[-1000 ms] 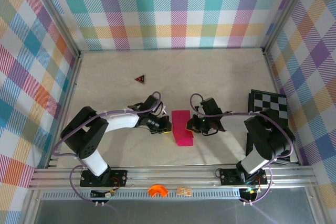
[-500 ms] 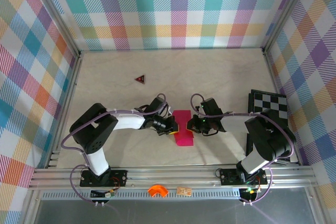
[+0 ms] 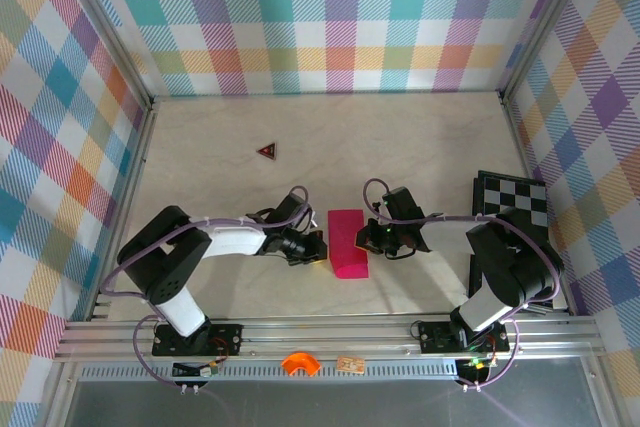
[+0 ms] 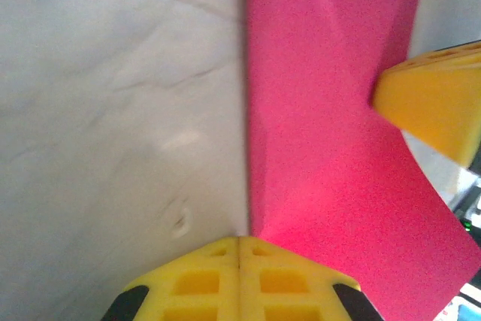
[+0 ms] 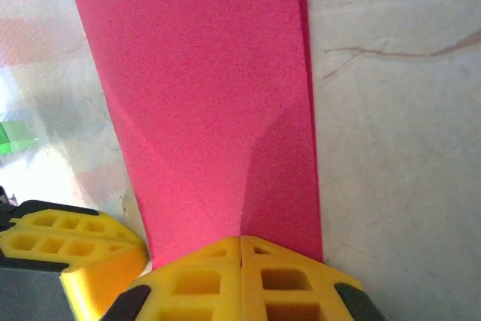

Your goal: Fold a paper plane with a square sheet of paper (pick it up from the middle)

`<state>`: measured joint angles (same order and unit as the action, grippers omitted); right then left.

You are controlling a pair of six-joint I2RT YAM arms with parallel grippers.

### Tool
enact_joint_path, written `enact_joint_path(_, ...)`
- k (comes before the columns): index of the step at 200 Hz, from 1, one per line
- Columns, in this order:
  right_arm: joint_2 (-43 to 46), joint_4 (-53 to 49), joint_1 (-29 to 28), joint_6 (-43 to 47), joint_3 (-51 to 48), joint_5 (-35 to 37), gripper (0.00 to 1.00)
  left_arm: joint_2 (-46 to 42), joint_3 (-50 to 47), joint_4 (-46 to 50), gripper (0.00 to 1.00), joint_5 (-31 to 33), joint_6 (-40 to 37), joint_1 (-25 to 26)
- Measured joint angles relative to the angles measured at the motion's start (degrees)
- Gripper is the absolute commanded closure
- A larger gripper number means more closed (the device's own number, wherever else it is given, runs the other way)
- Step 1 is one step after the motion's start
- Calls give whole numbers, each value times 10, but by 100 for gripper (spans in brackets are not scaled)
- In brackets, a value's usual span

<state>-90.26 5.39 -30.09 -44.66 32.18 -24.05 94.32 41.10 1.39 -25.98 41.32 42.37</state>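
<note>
A: Where's paper point(image 3: 347, 244)?
B: Mid-table, folded strip. The left gripper point(image 3: 321, 252) is shut just beside its 9 o'clock edge, right gripper point(image 3: 366, 238) pinched on 3.
A: Room?
B: Open table point(image 3: 420, 147) toward 12; triangle point(image 3: 266, 151) at 11.

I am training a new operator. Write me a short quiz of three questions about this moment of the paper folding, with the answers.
1. True or false: the pink paper sheet lies flat as an open square.
2. Where does the checkerboard lie?
A. at the far left corner
B. at the table's right edge, beside the right arm
C. between the two grippers
3. Fill the gap: the left gripper and the right gripper face the sheet from opposite sides, both with jaws ____ at its edge.

Key
1. False: it is folded into a narrow strip.
2. B
3. shut
</note>
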Motion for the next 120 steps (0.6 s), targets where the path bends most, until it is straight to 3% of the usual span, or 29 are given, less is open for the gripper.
enact_joint_path(56,1,13,0,-18,-6,0,100,-47,17,-5,100,5,48,1)
enact_joint_path(120,5,26,0,-28,-16,0,100,26,28,-66,100,-26,84,21)
